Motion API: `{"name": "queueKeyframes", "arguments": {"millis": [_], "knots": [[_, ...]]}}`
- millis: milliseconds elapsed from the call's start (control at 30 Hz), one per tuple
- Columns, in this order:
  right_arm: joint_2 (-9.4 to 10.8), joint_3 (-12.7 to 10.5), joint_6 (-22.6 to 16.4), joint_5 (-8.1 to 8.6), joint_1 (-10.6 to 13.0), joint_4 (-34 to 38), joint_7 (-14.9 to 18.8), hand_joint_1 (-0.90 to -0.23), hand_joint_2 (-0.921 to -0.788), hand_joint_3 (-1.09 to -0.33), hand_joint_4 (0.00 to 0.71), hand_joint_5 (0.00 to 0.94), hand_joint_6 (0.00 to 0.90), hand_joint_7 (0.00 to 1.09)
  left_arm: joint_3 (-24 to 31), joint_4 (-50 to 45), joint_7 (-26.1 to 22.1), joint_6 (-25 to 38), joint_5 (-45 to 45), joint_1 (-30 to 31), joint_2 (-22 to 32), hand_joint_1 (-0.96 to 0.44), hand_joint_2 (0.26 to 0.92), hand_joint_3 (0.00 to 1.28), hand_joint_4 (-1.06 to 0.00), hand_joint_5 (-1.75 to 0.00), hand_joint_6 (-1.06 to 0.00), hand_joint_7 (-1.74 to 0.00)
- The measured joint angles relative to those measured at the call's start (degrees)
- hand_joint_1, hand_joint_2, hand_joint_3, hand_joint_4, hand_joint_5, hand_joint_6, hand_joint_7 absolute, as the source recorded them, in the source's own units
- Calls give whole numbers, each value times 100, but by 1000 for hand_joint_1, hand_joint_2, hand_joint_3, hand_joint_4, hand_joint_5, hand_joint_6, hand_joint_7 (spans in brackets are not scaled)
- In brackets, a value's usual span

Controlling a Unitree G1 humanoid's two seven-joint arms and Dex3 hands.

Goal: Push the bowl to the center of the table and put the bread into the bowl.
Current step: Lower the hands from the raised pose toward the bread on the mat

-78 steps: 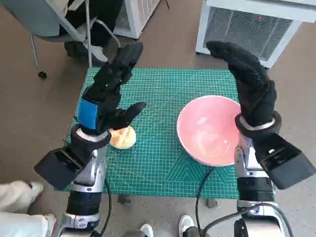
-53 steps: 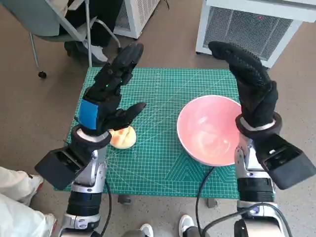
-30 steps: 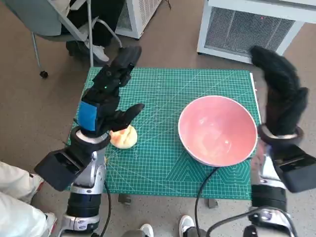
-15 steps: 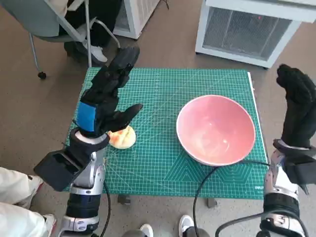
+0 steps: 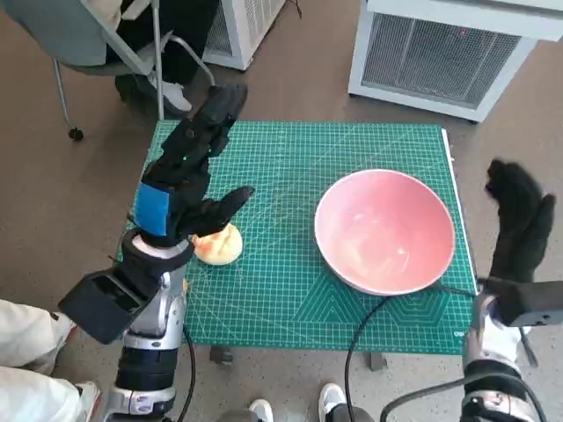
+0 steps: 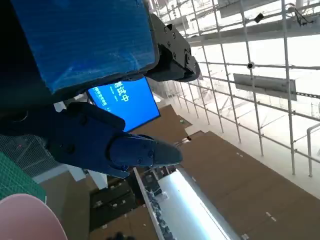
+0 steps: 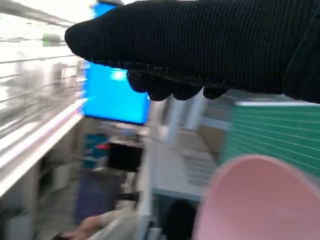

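In the head view the left hand hangs above the green mat, fingers spread, empty; the bread lies just under its thumb. The pink bowl sits right of center. The right hand is raised off the table's right edge, holding nothing.

The left wrist view shows the hand's fingers, the room and part of the mat and bowl.

The right wrist view shows the glove above the bowl, its fingers hard to make out.
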Motion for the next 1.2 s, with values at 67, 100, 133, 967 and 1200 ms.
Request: {"name": "queueKeyframes", "arguments": {"millis": [67, 100, 133, 967, 1200], "knots": [[70, -16, 65, 31, -29, 154, 3, -456, -921, -932, 203, 2, -1, 561, 1, 0, 1, 17, 6, 1, 8, -493, 921, 225, -343, -1, -469, -10], [111, -25, 98, 67, -49, 207, 7, -466, -921, -918, 211, 6, -1, 578, 2, 0, 1, 20, 10, 1, 13, -492, 921, 225, -343, -1, -469, -10], [154, -48, 132, 117, -79, 277, 34, -473, -921, -909, 217, 9, -1, 590, 3, 0, 1, 21, 15, 1, 18, -492, 921, 225, -343, 0, -470, -10], [685, -560, 1122, 673, -1091, 1184, 522, -554, -921, -809, 251, 10, 91, 575, 35, -108, 99, 73, 28, 122, 150, -491, 921, 225, -350, -3, -473, -9], [893, -800, 1232, 895, -1357, 1243, 715, -559, -921, -793, 263, 14, 109, 581, 41, -251, 172, 81, 44, 225, 151, -506, 921, 226, -354, -4, -472, -8]]}}
